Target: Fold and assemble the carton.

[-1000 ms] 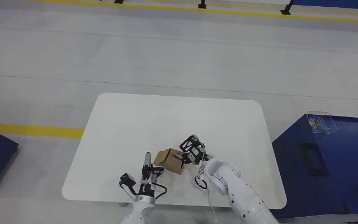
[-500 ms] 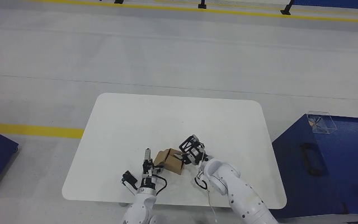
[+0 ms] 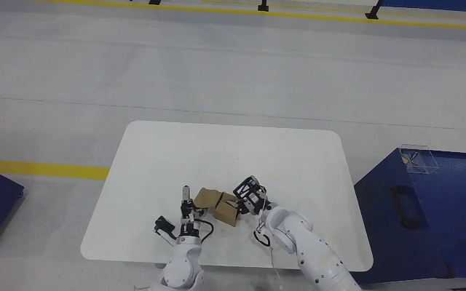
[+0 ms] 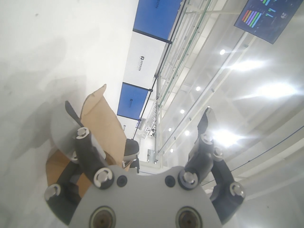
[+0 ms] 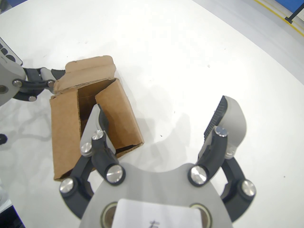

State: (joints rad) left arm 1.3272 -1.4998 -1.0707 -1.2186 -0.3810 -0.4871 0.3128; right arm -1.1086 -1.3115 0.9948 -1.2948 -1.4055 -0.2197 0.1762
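Currently the brown carton [image 3: 215, 204] lies on its side near the front edge of the table [image 3: 291, 153], one end open. The left gripper [image 3: 186, 200], fingers spread, touches its flap from 9 o'clock. The right gripper [image 3: 248, 195], likewise spread, sits at 3 o'clock with one finger at the open end.

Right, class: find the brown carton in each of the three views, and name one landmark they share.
Top view: carton near the table's front edge, between the two arms.
Left wrist view: its flap rises beside one of the left gripper's fingers.
Right wrist view: carton lying open, one of the right gripper's fingers at its mouth.
Shared landmark: the white table.
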